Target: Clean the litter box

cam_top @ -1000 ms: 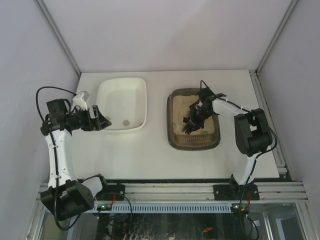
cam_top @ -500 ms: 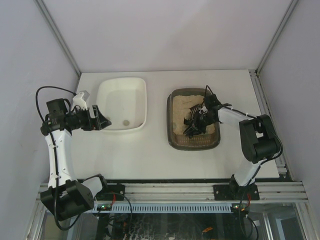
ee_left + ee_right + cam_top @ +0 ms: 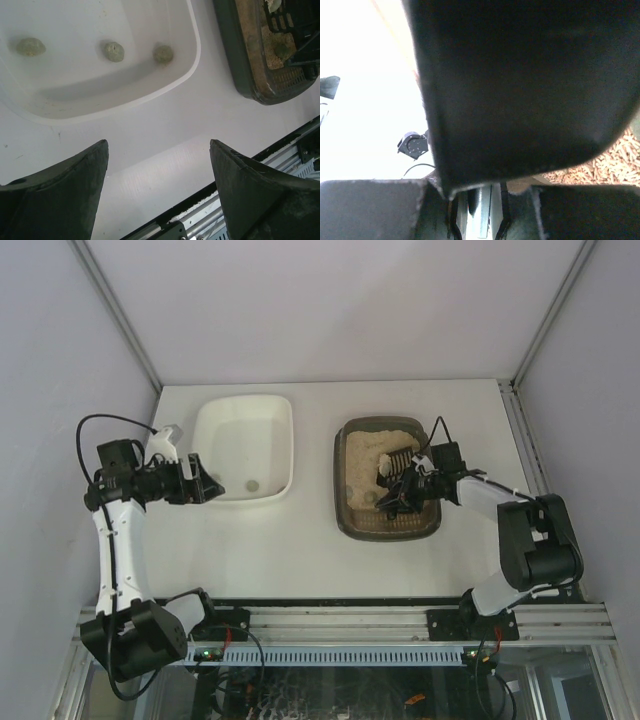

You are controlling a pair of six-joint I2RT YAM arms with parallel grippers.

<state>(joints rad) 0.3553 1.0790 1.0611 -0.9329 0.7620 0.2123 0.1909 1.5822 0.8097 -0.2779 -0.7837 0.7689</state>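
- Gripping a black slotted scoop (image 3: 399, 457) by its handle in the clenched right claw (image 3: 398, 495), working low inside the litter box (image 3: 385, 530), which is sitting right of centre on the table (image 3: 300, 555).
- Judging this as the sifting step, with beige litter lying in the box and a greenish clump (image 3: 282, 50) lying right by the scoop.
- Doing it well: sliding the scoop flat under that clump, lifting slowly, and shaking lightly so loose litter is dropping back through the slots, not over the wall.
- Then carrying it level to the white tub (image 3: 245, 435), left of the box and apart from it, already holding three clumps (image 3: 114, 51).
- Hovering the left claw (image 3: 209, 486) released, jaws wide, grasping nothing, just beside the tub's near-left corner.
- Watching for obstacles: needing to clear the box's raised wall on the tub side, and risking a bump with the left claw if dumping near that corner.
- Getting almost nothing from the right wrist view, blocked by the dark scoop, so aiming from the top view.
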